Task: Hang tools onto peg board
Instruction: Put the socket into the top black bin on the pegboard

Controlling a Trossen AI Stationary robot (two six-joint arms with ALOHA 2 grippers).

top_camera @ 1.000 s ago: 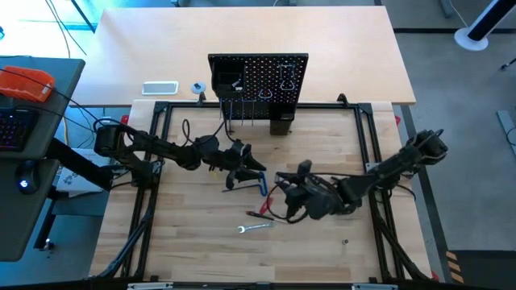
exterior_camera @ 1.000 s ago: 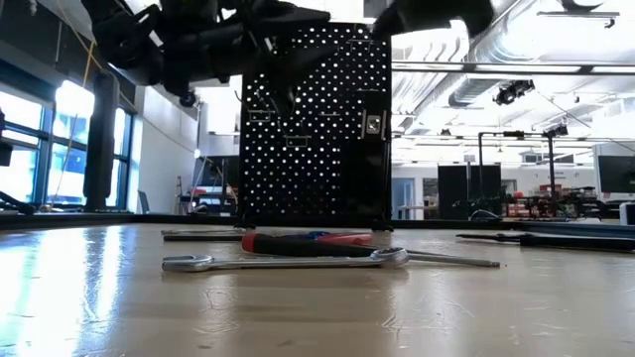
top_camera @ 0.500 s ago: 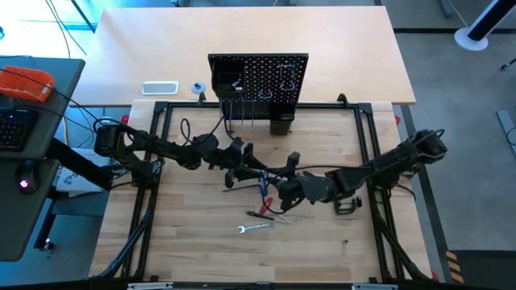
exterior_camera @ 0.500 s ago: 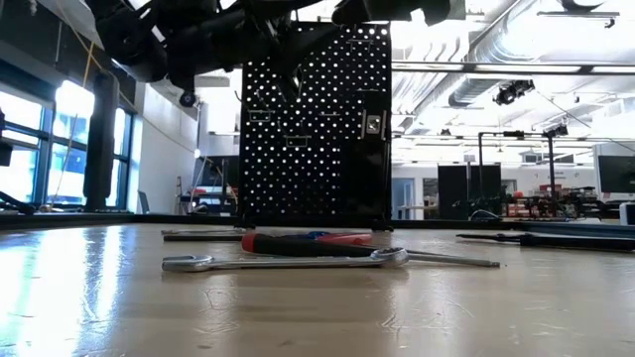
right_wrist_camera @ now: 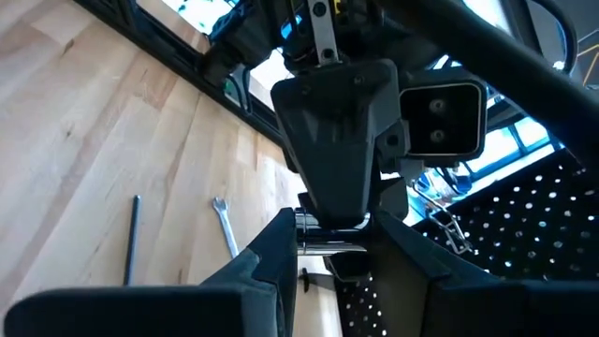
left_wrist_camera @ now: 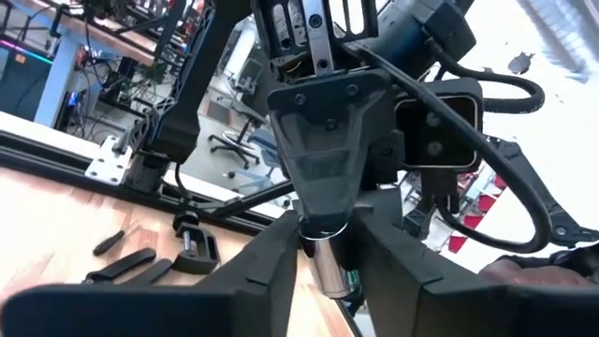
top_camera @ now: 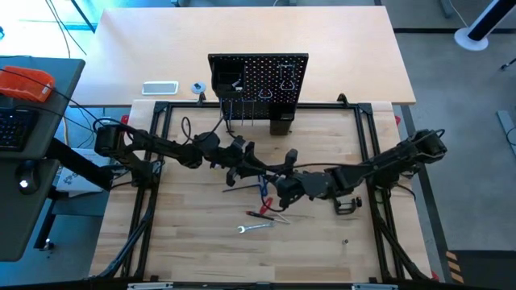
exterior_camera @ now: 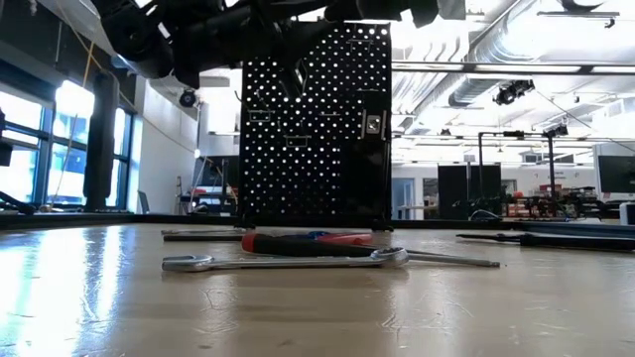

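Both grippers meet in the air over the table's middle, in front of the black peg board. My left gripper and my right gripper face each other tip to tip, turned crosswise, both shut on a slim silver-black pen-like tool. Lying flat on the table below are a blue-handled T hex key, a red-handled screwdriver and a silver wrench. A black C-clamp lies to the right. My left gripper pinches the pen-like tool's silver barrel between its two fingers, coming level from the table's left. The tool is lifted clear of the table. My right gripper pinches the tool's silver band between its two fingers, coming level from the table's right, crosswise to the left gripper's fingers.
Hooks on the peg board hold hanging tools and a small bin. Black pliers lie beside the C-clamp. Black frame rails border the wooden table. A keyboard and an orange thing sit on the desk at left.
My right gripper has moved slightly toward the left gripper, meeting it tip to tip and uncovering the C-clamp. The left gripper has hardly moved across the table. Over the last half second both have stayed nearly still.
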